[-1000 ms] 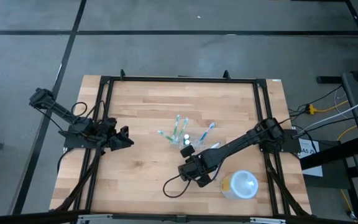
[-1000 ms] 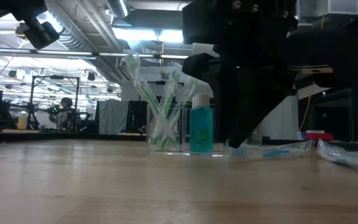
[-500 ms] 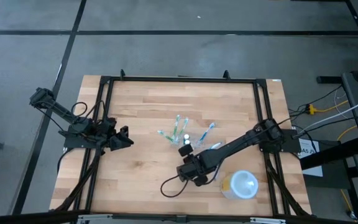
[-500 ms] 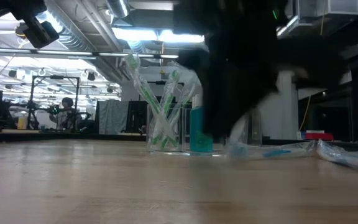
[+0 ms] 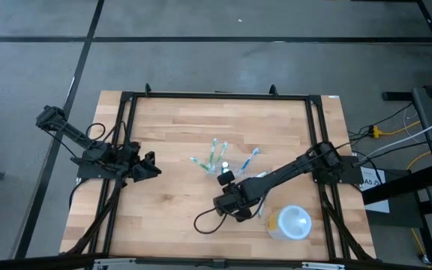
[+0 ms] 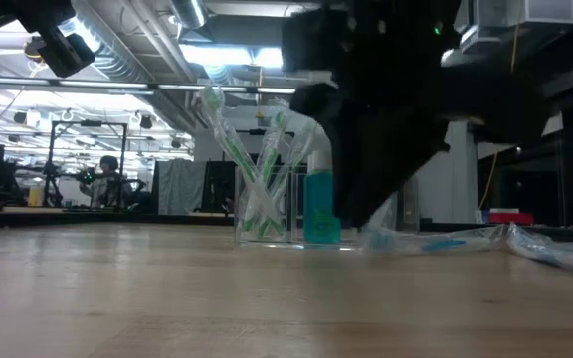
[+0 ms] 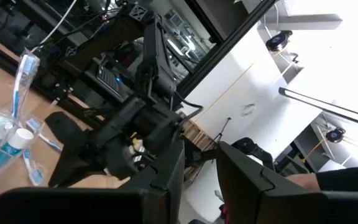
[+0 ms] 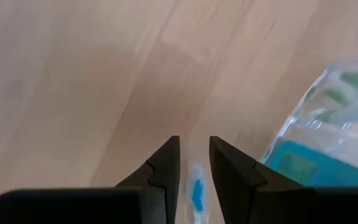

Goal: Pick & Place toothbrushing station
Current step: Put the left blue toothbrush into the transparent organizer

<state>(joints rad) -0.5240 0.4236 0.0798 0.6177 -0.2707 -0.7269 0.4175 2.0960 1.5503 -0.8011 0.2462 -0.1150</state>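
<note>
Holder mid-table with brushes and bottle in it, cup near-right, left gripper well left.

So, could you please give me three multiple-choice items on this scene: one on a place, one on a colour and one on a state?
1. The cup stands
A. at the table's left edge
B. beside the right arm
C. between the left jaws

2. The bottle is
A. red
B. yellow
C. teal

3. The left jaws are
A. apart and empty
B. shut on the cup
C. shut on the bottle

Answers:
1 B: the high view shows the cup next to the right arm.
2 C: the low view shows the bottle teal under a white cap.
3 A: the left wrist view shows a gap at the left gripper with nothing in it.
</note>
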